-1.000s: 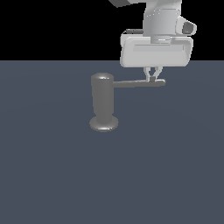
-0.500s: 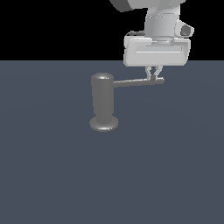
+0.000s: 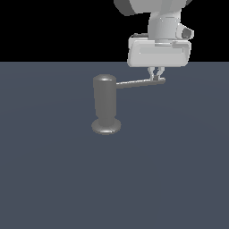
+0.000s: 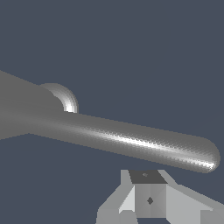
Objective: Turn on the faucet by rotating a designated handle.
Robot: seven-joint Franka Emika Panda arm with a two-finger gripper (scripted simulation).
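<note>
The faucet (image 3: 105, 103) is a grey upright cylinder on a round disc base, standing left of centre in the exterior view. The handle (image 3: 139, 82), a thin grey rod, sticks out from near its top toward the exterior view's right. My white gripper (image 3: 156, 74) hangs over the rod's far end with its fingers close together, touching the rod near its tip; the rod is not between them. In the wrist view the handle (image 4: 131, 142) crosses the picture just beyond my fingertips (image 4: 148, 194), and the faucet (image 4: 22, 109) lies at the rod's root.
The faucet stands on a flat dark grey-blue floor (image 3: 170, 170) that fills the lower part of the exterior view. Above it the background is black. No other object shows.
My gripper has moved slightly toward the exterior view's left and looks smaller, farther from the camera. The handle's tip has moved with it, so the rod has swung a little.
</note>
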